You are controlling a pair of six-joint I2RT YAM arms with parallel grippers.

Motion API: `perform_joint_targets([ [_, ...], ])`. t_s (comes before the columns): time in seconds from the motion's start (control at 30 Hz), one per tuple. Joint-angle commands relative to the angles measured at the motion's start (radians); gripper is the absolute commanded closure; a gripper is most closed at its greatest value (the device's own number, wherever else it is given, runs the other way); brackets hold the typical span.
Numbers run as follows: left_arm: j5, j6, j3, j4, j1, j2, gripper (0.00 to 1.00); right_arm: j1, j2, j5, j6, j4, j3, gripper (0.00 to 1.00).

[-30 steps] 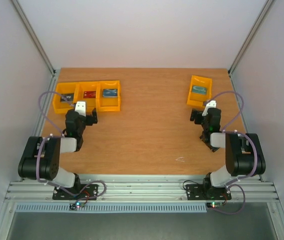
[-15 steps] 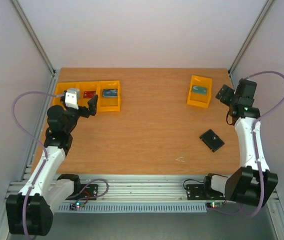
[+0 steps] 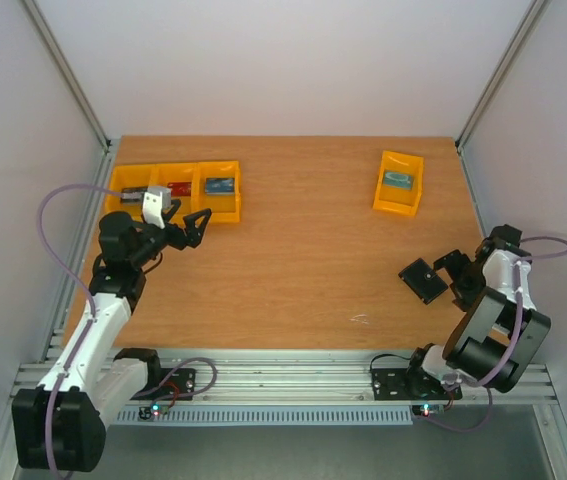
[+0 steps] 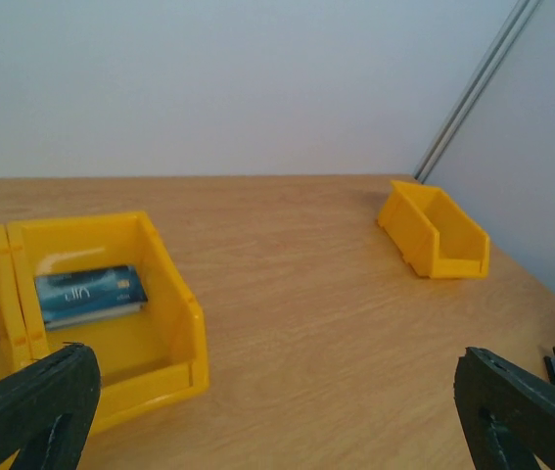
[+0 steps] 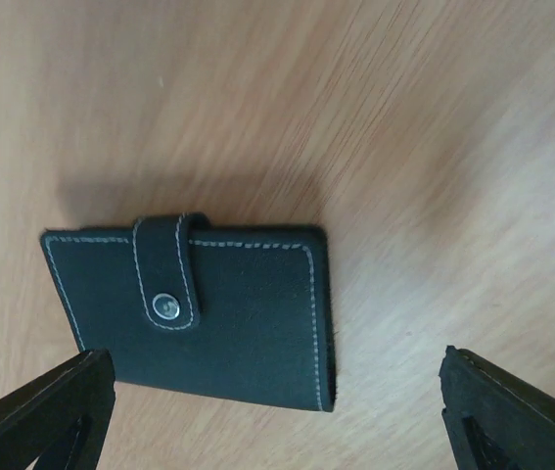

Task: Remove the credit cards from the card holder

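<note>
As wrist shows, card holder (image 5: 248, 313) snapped.

Card holder (image 5: 248, 323): matt black, leather-like, w/ pale stitching (image 5: 257, 245), shiny metal snap (image 5: 165, 305). Desk (image 5: 404, 117): smooth wood-grain, slight sheen. Bins (image 4: 150, 387): glossy yellow plastic.

Even light; soft shadow beside card holder (image 5: 238, 323).

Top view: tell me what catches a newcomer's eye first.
Three yellow bins sit in a row at the far left of the table, with a lone bin at the far right. The black card holder lies closed near the right edge, the open right gripper just beside it.
</note>
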Motion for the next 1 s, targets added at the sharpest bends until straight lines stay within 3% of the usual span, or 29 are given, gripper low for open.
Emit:
perform_joint_targets([
  [0.0,0.012,-0.035,-0.041,0.026,0.0,-0.018,0.01,-0.012,0.051,-0.186,0.017,0.072,-0.059,0.11],
  [0.2,-0.036,-0.048,-0.058,0.018,-0.001,-0.024,0.01,-0.012,0.106,-0.148,0.02,0.092,-0.102,0.14],
  [0.33,-0.034,-0.041,-0.072,0.02,0.0,-0.029,0.01,-0.013,0.144,-0.224,0.012,0.125,-0.11,0.24],
  [0.7,-0.014,-0.034,-0.074,0.019,-0.001,-0.012,0.01,-0.01,0.248,-0.396,0.045,0.292,-0.186,0.68],
  [0.83,-0.014,-0.033,-0.069,0.02,0.0,-0.005,0.01,-0.008,0.255,-0.41,0.04,0.319,-0.2,0.96],
  [0.97,-0.01,-0.026,-0.059,0.021,0.0,0.007,0.01,-0.004,0.252,-0.453,0.031,0.33,-0.194,0.99],
])
